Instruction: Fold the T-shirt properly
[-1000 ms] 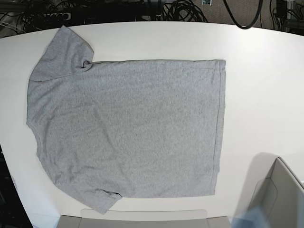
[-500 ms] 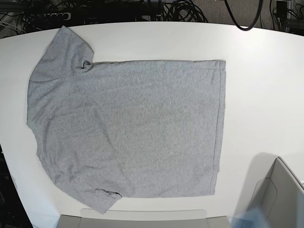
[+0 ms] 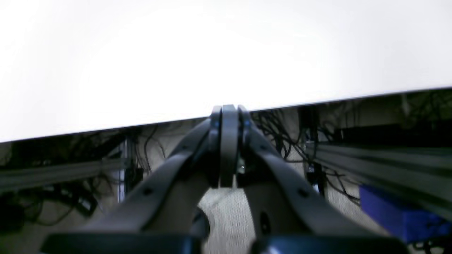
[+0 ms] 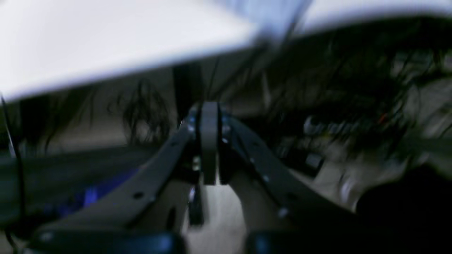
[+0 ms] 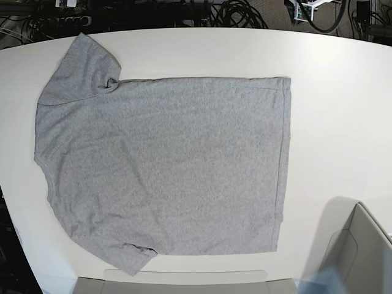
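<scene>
The heather-grey T-shirt [image 5: 165, 162] lies flat and spread on the white table [image 5: 343, 122], plain side up, collar end at the left, hem at the right, one sleeve at the top left and one at the bottom left. No lettering shows. My left gripper [image 3: 229, 116] is shut and empty, seen in the left wrist view at the table's edge. My right gripper [image 4: 209, 116] is shut and empty, seen in the blurred right wrist view below the table edge. Only small parts of my grippers show at the top edge of the base view, and both are away from the shirt.
A grey box-like edge [image 5: 361, 245] stands at the bottom right of the base view. Cables [image 5: 233, 12] and dark gear lie behind the table's far edge. A blue box [image 3: 399, 215] sits under the table in the left wrist view.
The shirt has not moved. Small parts of my grippers have appeared at the top edge of the base view, behind the table.
</scene>
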